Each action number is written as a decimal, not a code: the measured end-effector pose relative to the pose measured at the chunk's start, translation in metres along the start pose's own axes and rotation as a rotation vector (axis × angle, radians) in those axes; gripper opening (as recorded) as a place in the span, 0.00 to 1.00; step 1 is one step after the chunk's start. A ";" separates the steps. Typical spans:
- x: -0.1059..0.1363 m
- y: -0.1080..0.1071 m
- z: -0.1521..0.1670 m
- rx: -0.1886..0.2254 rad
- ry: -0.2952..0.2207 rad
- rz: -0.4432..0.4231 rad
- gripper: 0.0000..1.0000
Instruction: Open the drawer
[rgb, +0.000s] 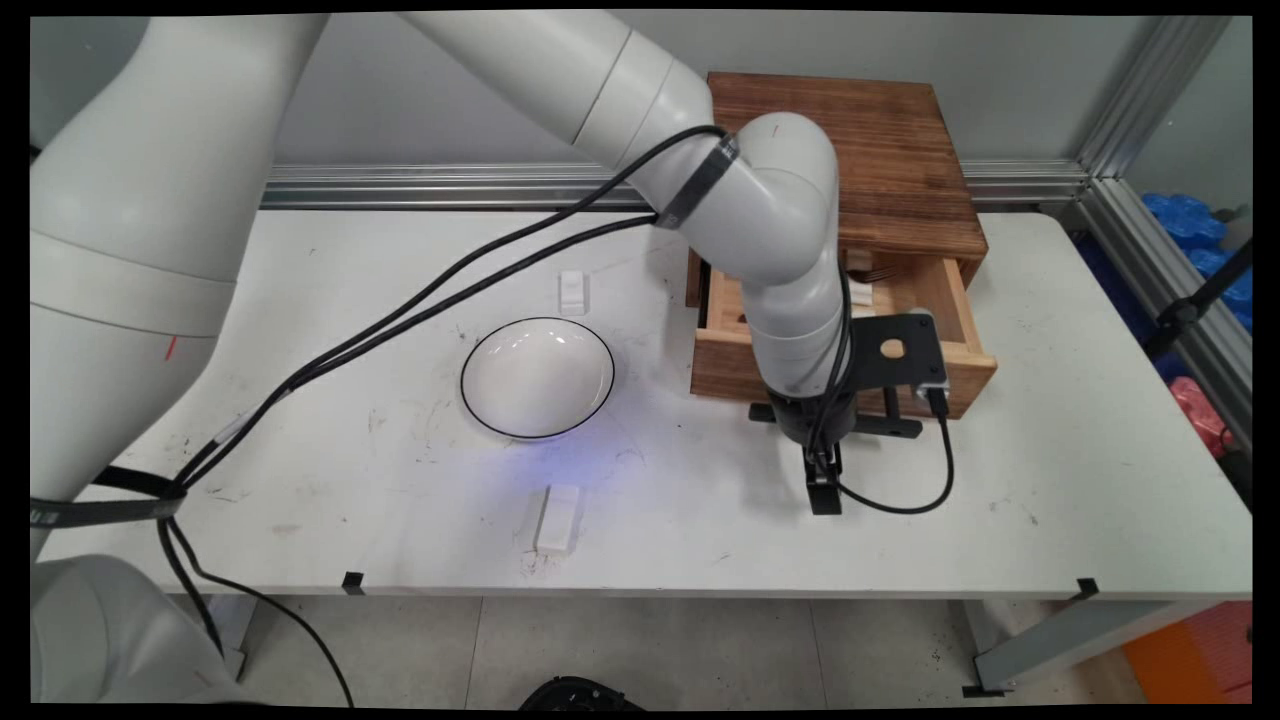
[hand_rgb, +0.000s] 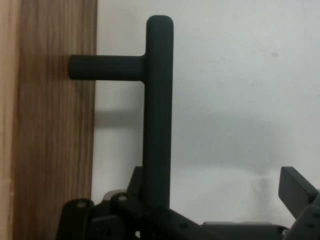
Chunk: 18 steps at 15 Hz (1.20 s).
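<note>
A wooden box (rgb: 880, 150) stands at the back right of the table, and its drawer (rgb: 722, 375) is pulled out. A black bar handle (rgb: 900, 427) sits on posts on the drawer front. My gripper (rgb: 826, 462) points down at the table just in front of that drawer front, at the handle's middle. In the hand view the handle (hand_rgb: 158, 100) runs up the picture beside the wooden drawer front (hand_rgb: 50, 130). The gripper (hand_rgb: 215, 185) is open. The bar lies close to its left finger, and the right finger (hand_rgb: 296, 189) stands well clear of it.
A white bowl with a black rim (rgb: 537, 378) sits left of the drawer at mid-table. A small white block (rgb: 573, 292) lies behind it, and another white block (rgb: 557, 518) lies near the front edge. Black cables hang from the arm across the table's left.
</note>
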 end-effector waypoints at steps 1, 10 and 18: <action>0.000 0.003 0.000 -0.002 0.000 -0.001 1.00; -0.001 0.026 -0.004 -0.017 -0.003 -0.013 1.00; -0.001 0.047 -0.007 -0.034 0.001 -0.014 1.00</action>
